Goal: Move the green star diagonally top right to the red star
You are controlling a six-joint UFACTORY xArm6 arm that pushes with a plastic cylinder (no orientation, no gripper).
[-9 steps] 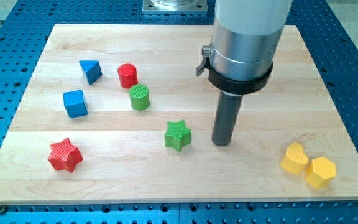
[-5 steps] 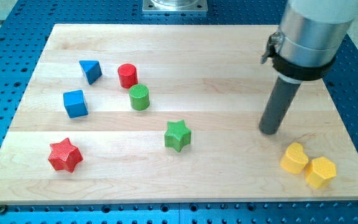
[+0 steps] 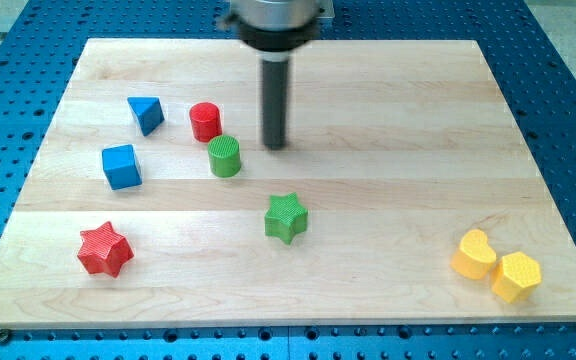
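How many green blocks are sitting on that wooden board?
2. A green cylinder stands left of centre, just below and right of the red cylinder. A green star lies near the middle, lower down. None seems hidden.

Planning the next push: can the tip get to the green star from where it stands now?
Probably yes. My tip stands toward the view's top from the green star, with bare board between them. The green cylinder sits just to the tip's left, off that line, and the red star lies far to the lower left.
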